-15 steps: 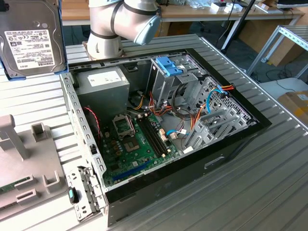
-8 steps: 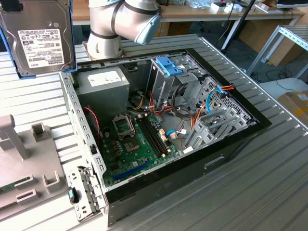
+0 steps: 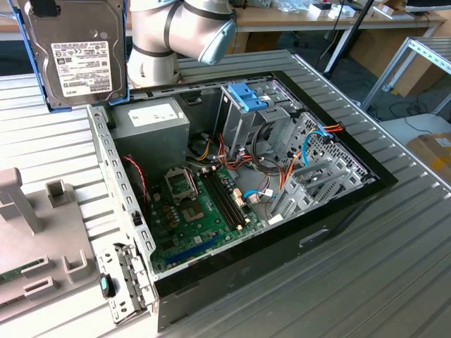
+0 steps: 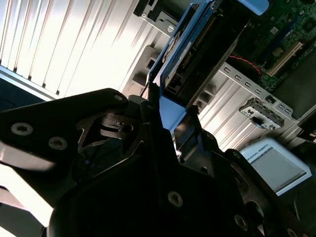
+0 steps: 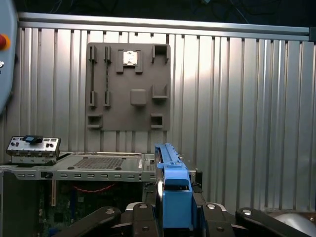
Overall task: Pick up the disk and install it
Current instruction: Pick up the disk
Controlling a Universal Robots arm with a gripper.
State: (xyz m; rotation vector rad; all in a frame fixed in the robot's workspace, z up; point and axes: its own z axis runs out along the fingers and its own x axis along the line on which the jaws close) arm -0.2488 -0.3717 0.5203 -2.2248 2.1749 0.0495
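Observation:
The disk (image 3: 77,56), a dark hard drive with a white label in a light-blue carrier frame, hangs upright in the air at the exterior view's upper left, beyond the open computer case (image 3: 282,239). My gripper (image 3: 44,8) is shut on its upper edge. In both wrist views the black fingers (image 5: 143,217) clamp the blue frame (image 5: 173,182) on both sides, and the drive body (image 4: 207,44) extends away from the gripper (image 4: 173,118). A tall metal drive cage (image 3: 248,123) with a blue-tabbed bracket stands inside the case.
The case lies on its side on a ribbed metal table (image 3: 380,282), with motherboard (image 3: 197,211), power supply (image 3: 151,120) and loose cables exposed. A grey fixture plate (image 3: 28,232) with slots lies at the exterior view's left. The arm's body (image 3: 176,32) is behind the case.

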